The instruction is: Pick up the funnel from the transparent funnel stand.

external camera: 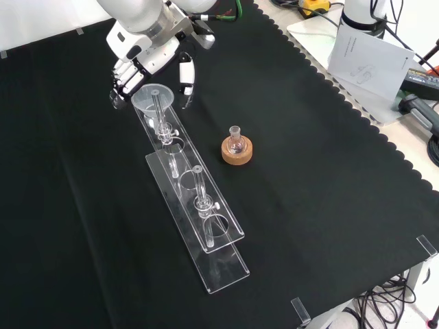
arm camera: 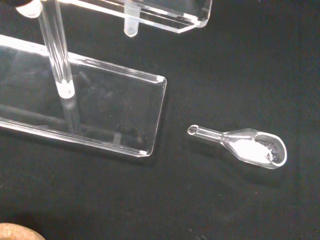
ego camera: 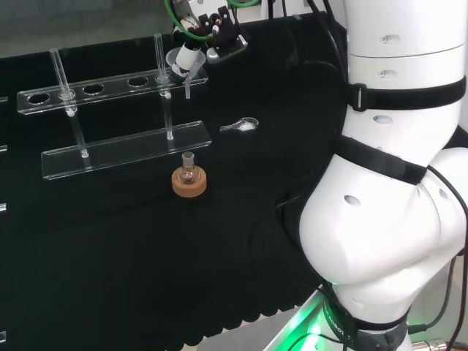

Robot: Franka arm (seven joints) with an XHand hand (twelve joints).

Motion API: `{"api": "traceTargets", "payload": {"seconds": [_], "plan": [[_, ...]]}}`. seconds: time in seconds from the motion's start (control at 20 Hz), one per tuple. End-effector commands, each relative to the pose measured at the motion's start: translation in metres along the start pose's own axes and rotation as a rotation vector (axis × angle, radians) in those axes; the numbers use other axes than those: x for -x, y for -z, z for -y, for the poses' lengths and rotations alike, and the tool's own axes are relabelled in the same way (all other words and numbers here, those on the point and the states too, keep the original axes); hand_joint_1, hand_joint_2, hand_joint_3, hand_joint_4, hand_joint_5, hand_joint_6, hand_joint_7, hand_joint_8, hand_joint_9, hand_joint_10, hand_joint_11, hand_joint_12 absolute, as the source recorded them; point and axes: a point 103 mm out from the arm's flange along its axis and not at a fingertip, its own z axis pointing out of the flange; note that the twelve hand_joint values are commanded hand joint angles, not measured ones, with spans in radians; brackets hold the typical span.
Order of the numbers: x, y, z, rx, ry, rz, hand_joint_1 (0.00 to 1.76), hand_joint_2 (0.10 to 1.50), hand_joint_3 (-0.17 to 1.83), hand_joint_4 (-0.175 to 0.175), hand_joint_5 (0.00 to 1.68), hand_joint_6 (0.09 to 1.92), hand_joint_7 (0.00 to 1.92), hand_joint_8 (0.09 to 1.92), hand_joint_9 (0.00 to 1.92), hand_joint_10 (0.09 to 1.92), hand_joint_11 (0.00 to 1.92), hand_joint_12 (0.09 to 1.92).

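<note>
A clear funnel [external camera: 153, 96] sits in the end hole of the transparent stand [external camera: 206, 226], at the stand's far end in the front view. In the head view the funnel [ego camera: 178, 64] is at the right end of the stand's upper shelf [ego camera: 110, 88], its stem hanging below. The hand [external camera: 140, 58] hovers right over the funnel, with the fingers [external camera: 124, 77] at the rim's left side and the thumb [external camera: 186, 77] a little off to its right. It is not closed on the funnel. The wrist view shows the stem tip [arm camera: 131, 27] under the shelf.
A small round flask on a cork ring [external camera: 236, 149] stands to the right of the stand in the front view, and in front of the base plate [ego camera: 124, 150] in the head view. A glass scoop with white powder [arm camera: 252, 149] lies on the cloth beside the base plate's end.
</note>
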Motion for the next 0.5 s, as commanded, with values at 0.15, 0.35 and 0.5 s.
{"api": "traceTargets", "payload": {"seconds": [0.15, 0.35, 0.5], "plan": [[0.0010, -0.0067, -0.0072, -0.014, -0.003, 0.007, 0.60, 0.74, 0.30, 0.019, 0.08, 0.09, 0.00, 0.50, 0.18, 0.78, 0.25, 1.48], [0.0023, -0.0087, -0.0091, -0.014, -0.005, 0.009, 0.60, 0.74, 0.30, 0.017, 0.09, 0.09, 0.00, 0.53, 0.19, 0.77, 0.25, 1.48], [0.0034, -0.0080, -0.0089, -0.006, -0.008, 0.010, 0.60, 0.74, 0.31, 0.014, 0.11, 0.09, 0.01, 0.55, 0.22, 0.76, 0.25, 1.47]]}}
